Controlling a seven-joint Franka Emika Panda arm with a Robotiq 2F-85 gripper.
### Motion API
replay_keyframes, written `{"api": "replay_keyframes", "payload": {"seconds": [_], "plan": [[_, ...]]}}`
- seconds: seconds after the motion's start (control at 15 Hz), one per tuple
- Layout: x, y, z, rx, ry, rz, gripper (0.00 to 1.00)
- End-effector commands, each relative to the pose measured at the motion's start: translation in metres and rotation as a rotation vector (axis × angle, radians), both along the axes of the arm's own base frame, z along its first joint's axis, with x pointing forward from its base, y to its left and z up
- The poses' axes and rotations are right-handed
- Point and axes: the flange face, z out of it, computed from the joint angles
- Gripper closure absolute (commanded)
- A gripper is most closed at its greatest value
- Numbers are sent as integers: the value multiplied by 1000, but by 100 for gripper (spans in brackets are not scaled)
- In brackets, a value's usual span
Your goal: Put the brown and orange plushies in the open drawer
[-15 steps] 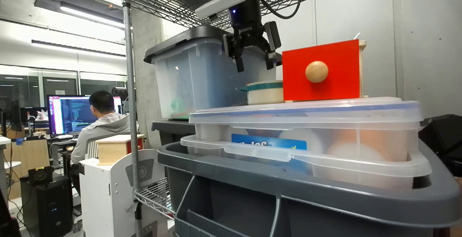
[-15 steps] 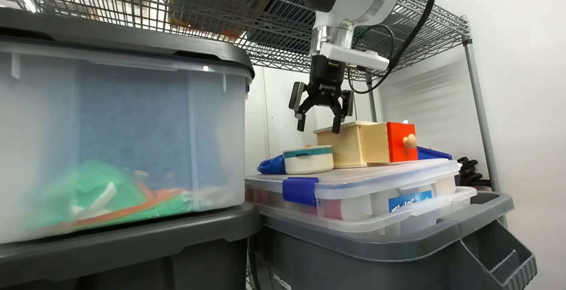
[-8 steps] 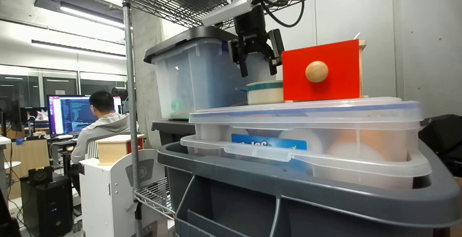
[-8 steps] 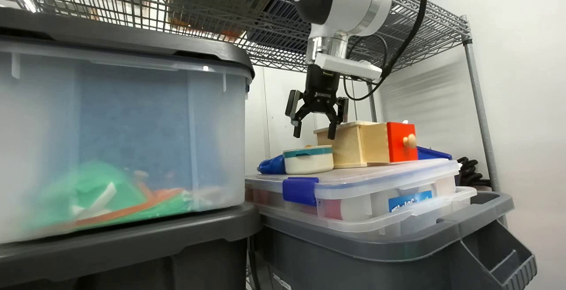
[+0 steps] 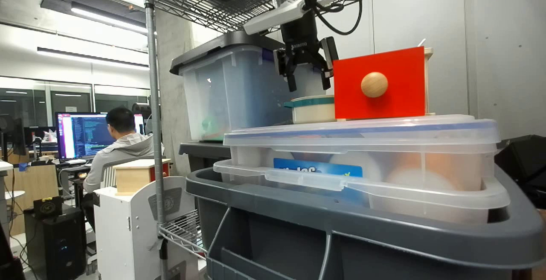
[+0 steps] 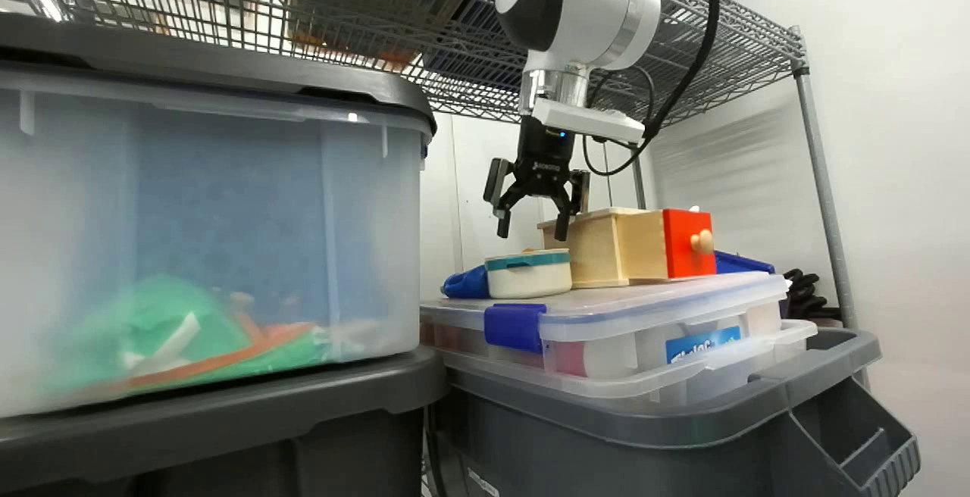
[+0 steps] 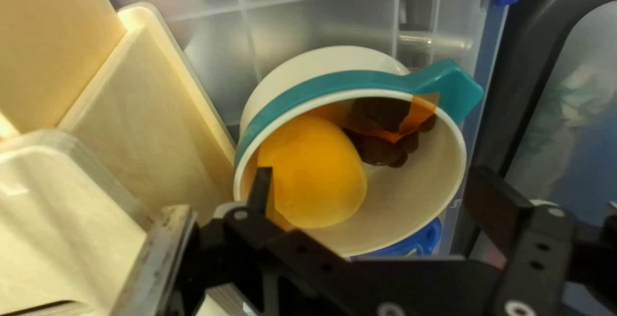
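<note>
Our pincer point(image 6: 532, 227) hangs spread above the pot point(image 7: 323, 63) holding the orange plushie point(image 7: 315, 176) and, beside it, the brown plushie point(image 7: 384, 150). Descending off-centre, we could catch and tip the pot, spilling both short of the open drawer point(image 6: 676, 244).

The brand name ROBOTIQ point(image 5: 299, 45) stands in pale letters on the black hand point(image 5: 309, 84) in both exterior views, while the partly hidden word on the blue label point(image 5: 318, 167) of the clear box point(image 5: 392, 147) and the lines on the monitor point(image 5: 87, 136) cannot be made out.
</note>
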Motion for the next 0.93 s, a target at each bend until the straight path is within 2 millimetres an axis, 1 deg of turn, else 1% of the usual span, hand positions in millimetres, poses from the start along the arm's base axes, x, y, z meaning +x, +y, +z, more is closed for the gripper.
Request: {"api": "replay_keyframes", "payload": {"seconds": [0.0, 0.33, 0.6, 0.73, 0.8, 0.87], "plan": [[12, 6, 0, -9, -19, 17, 0], [18, 9, -4, -7, -17, 22, 0], [22, 8, -7, -9, -18, 23, 0], [23, 6, -7, -7, -19, 21, 4], [24, 5, -7, -8, -19, 21, 4], [24, 5, -8, -9, -18, 21, 6]]}}
